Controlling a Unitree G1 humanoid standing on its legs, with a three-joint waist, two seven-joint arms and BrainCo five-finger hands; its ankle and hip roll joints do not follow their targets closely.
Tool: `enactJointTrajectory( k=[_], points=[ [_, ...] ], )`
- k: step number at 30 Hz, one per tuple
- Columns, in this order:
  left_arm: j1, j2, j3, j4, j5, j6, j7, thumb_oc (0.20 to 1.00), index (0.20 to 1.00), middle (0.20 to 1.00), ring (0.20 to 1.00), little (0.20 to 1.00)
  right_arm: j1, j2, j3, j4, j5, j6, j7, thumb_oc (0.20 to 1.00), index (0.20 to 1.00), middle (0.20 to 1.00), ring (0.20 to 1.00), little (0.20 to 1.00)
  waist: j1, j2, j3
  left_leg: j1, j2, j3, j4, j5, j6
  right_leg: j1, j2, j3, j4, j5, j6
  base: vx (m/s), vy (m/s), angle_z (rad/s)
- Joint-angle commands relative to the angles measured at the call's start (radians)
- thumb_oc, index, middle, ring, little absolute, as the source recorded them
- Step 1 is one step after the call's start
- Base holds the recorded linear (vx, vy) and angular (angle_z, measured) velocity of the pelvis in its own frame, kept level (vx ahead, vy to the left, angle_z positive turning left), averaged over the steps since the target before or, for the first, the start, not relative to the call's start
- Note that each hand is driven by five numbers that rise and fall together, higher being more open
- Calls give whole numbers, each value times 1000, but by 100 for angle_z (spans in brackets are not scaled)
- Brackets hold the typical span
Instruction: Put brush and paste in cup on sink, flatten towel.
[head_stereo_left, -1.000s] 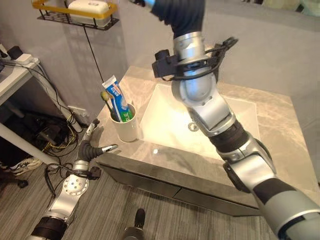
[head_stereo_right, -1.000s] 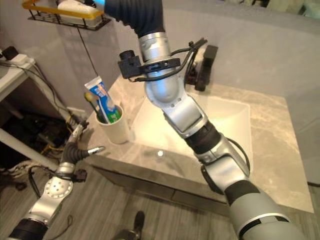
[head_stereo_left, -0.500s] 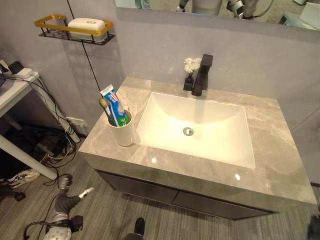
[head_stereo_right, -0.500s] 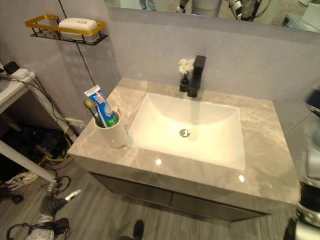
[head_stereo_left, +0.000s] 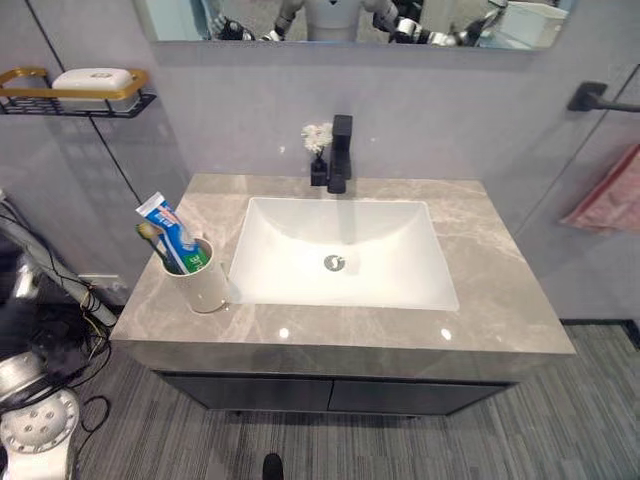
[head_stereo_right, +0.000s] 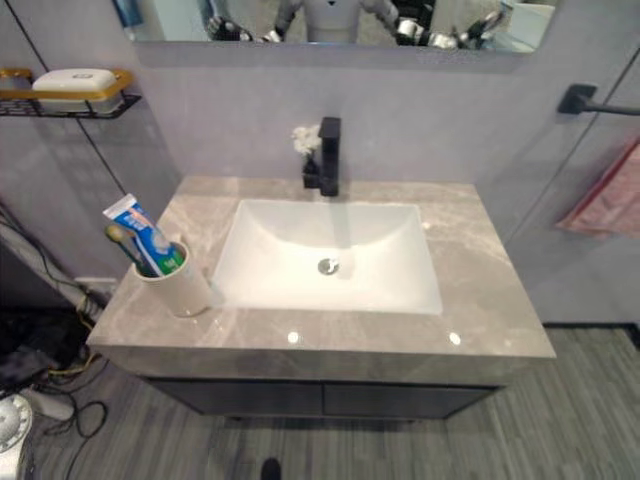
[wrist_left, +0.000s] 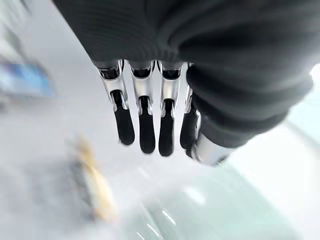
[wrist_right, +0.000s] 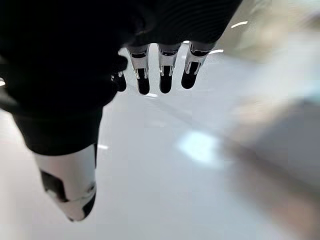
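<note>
Your cream round cup (head_stereo_left: 203, 284) stands upright on the grey marbled counter (head_stereo_left: 495, 275), at its left side, just beside the white rectangular sink basin (head_stereo_left: 341, 253). In the cup: the blue and white toothpaste tube (head_stereo_left: 171, 230), leaning toward the wall shelf side, and the toothbrush with the yellowish head (head_stereo_left: 152, 241) touching it. Both poke well above the rim.

The pink towel (head_stereo_left: 608, 196) hangs on the wall to the right, below a black bar (head_stereo_left: 602, 99), well apart from the counter. Its edge is cut off by the frame; you cannot tell how flat it lies.

Black square tap (head_stereo_left: 340, 153) at the back of the basin, small white flower sprig (head_stereo_left: 317, 137) beside it. Gold-rimmed wire shelf (head_stereo_left: 70, 92) with a white soap box (head_stereo_left: 87, 81) on the left wall.

Your left hand (wrist_left: 150, 117): fingers straight, relaxed, holding nothing. Your right hand (wrist_right: 162, 70): fingers extended, empty.
</note>
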Motion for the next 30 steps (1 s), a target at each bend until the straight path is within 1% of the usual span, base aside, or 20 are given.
enactJointTrajectory(
  k=[1, 2, 4, 5, 6, 7, 8, 10, 11, 12, 13, 15, 16, 17, 19, 21, 25, 27, 29, 30],
  points=[
    [-52, 27, 36, -70, 29, -92, -32, 200, 200, 200, 200, 200, -74, 0, 115, 89, 84, -30, 132, 1000, 1000, 1000, 1000, 1000, 25, 12, 2, 48, 55, -26, 10, -93, -43, -58, -20, -15, 4, 83, 22, -51, -42, -9],
    [-73, 38, 33, -77, 28, -98, -36, 200, 200, 200, 200, 200, -86, 40, 195, 148, 84, -23, 192, 1000, 1000, 1000, 1000, 1000, 25, 15, 7, 47, 56, -23, 10, -90, -46, -60, -18, -14, 4, 82, 20, -42, -37, -4],
    [-87, 50, 42, -76, 32, -100, -34, 200, 200, 200, 200, 200, -92, 69, 234, 182, 93, -25, 230, 1000, 1000, 1000, 1000, 1000, 21, 14, 11, 42, 58, -21, 10, -81, -47, -65, -17, -12, 4, 87, 17, -50, -36, -3],
    [-114, 54, 39, -86, 18, -105, -42, 200, 200, 200, 200, 200, -110, 132, 330, 281, 87, 1, 302, 1000, 1000, 1000, 1000, 1000, 25, 13, 16, 41, 60, -23, 10, -78, -51, -62, -14, -17, 4, 83, 13, -30, -47, -1],
    [-132, 51, 29, -93, 4, -108, -54, 200, 200, 200, 200, 200, -113, 165, 379, 303, 75, 10, 347, 1000, 1000, 1000, 1000, 1000, 27, 15, 17, 40, 60, -23, 10, -75, -53, -63, -13, -18, 4, 83, 11, -28, -58, 2],
    [-143, 42, 18, -102, -11, -108, -72, 200, 200, 200, 200, 200, -114, 194, 411, 330, 73, 20, 377, 1000, 1000, 1000, 1000, 1000, 25, 13, 17, 38, 61, -24, 10, -74, -54, -64, -11, -20, 4, 83, 9, -11, -29, 6],
    [-143, 43, 19, -102, -13, -107, -74, 200, 200, 200, 200, 200, -115, 194, 412, 333, 74, 19, 378, 1000, 1000, 1000, 1000, 1000, 24, 12, 17, 38, 61, -25, 10, -73, -54, -64, -11, -21, 4, 82, 9, -2, -39, 11],
    [-168, 31, -59, -149, -105, -100, -197, 200, 200, 200, 200, 200, -139, 270, 511, 401, 85, 46, 478, 1000, 1000, 1000, 1000, 1000, 29, 14, 20, 42, 64, -26, 10, -78, -58, -56, -9, -24, 4, 75, 6, 5, -41, 7],
    [-169, 32, -57, -149, -109, -100, -201, 200, 200, 200, 200, 200, -140, 270, 512, 402, 86, 45, 479, 1000, 1000, 1000, 1000, 1000, 29, 13, 20, 39, 64, -26, 10, -73, -57, -59, -10, -23, 4, 79, 5, -15, -29, 6],
    [-172, 56, -110, -180, -155, -83, -298, 200, 200, 200, 200, 200, -157, 316, 599, 402, 46, 56, 545, 1000, 1000, 1000, 1000, 1000, 33, 17, 22, 37, 64, -27, 10, -70, -58, -60, -9, -26, 4, 80, 2, -20, -28, 5],
    [-161, 71, -139, -180, -180, -65, -349, 200, 200, 200, 200, 200, -161, 344, 658, 376, 3, 52, 570, 1000, 1000, 1000, 1000, 1000, 33, 17, 26, 43, 65, -26, 10, -74, -60, -55, -8, -24, 4, 76, 2, 0, 0, 0],
    [-148, 88, -155, -180, -187, -54, -380, 200, 200, 200, 200, 200, -157, 354, 690, 361, -27, 54, 591, 1000, 1000, 1000, 1000, 1000, 33, 16, 26, 39, 65, -25, 10, -67, -59, -60, -8, -24, 4, 81, 1, 0, 0, 0],
    [-123, 131, -169, -183, -158, -38, -414, 200, 200, 200, 200, 200, -162, 363, 744, 330, -84, 51, 606, 1000, 1000, 1000, 1000, 1000, 35, 18, 29, 41, 66, -24, 10, -67, -60, -58, -8, -22, 4, 81, 1, 0, 0, 0],
    [-69, 213, -158, -164, -163, -41, -470, 200, 200, 200, 200, 200, -168, 356, 804, 288, -156, 47, 635, 1000, 1000, 1000, 1000, 1000, 40, 22, 31, 41, 65, -23, 10, -63, -62, -59, -8, -19, 4, 84, 1, -10, -2, -3],
    [-31, 265, -153, -164, -225, -22, -529, 200, 200, 200, 200, 200, -170, 351, 882, 224, -225, 33, 665, 1000, 1000, 1000, 1000, 1000, 42, 24, 31, 39, 65, -21, 10, -60, -64, -62, -8, -18, 4, 86, 2, -8, -2, -2],
    [1, 316, -169, -151, -307, 8, -611, 200, 200, 200, 200, 200, -178, 338, 911, 202, -248, 33, 697, 1000, 1000, 1000, 1000, 1000, 45, 25, 31, 37, 62, -22, 10, -55, -65, -64, -7, -20, 4, 87, 2, 0, 0, 0],
    [19, 362, -202, -121, -379, 43, -666, 200, 200, 200, 200, 200, -208, 305, 960, 170, -311, 33, 701, 1000, 1000, 1000, 1000, 1000, 52, 27, 39, 31, 59, -22, 10, -50, -66, -70, -9, -22, 4, 94, 3, 0, 0, 0],
    [77, 430, -217, -82, -457, 88, -731, 200, 200, 200, 200, 200, -218, 270, 983, 125, -340, 32, 714, 1000, 1000, 1000, 1000, 1000, 59, 32, 56, 17, 54, -26, 10, -41, -64, -85, -10, -20, 4, 103, 7, -54, 6, 1],
    [98, 450, -208, -80, -474, 96, -746, 200, 200, 200, 200, 200, -221, 269, 988, 125, -342, 33, 722, 1000, 1000, 1000, 1000, 1000, 63, 33, 61, 11, 52, -28, 10, -39, -64, -89, -11, -22, 4, 105, 7, -38, 2, -1],
    [123, 474, -219, -69, -515, 119, -776, 200, 200, 200, 200, 200, -228, 268, 1007, 118, -350, 31, 732, 1000, 1000, 1000, 1000, 1000, 69, 35, 72, -2, 49, -32, 10, -33, -65, -98, -15, -26, 4, 109, 10, -35, 2, -1]
  ],
)
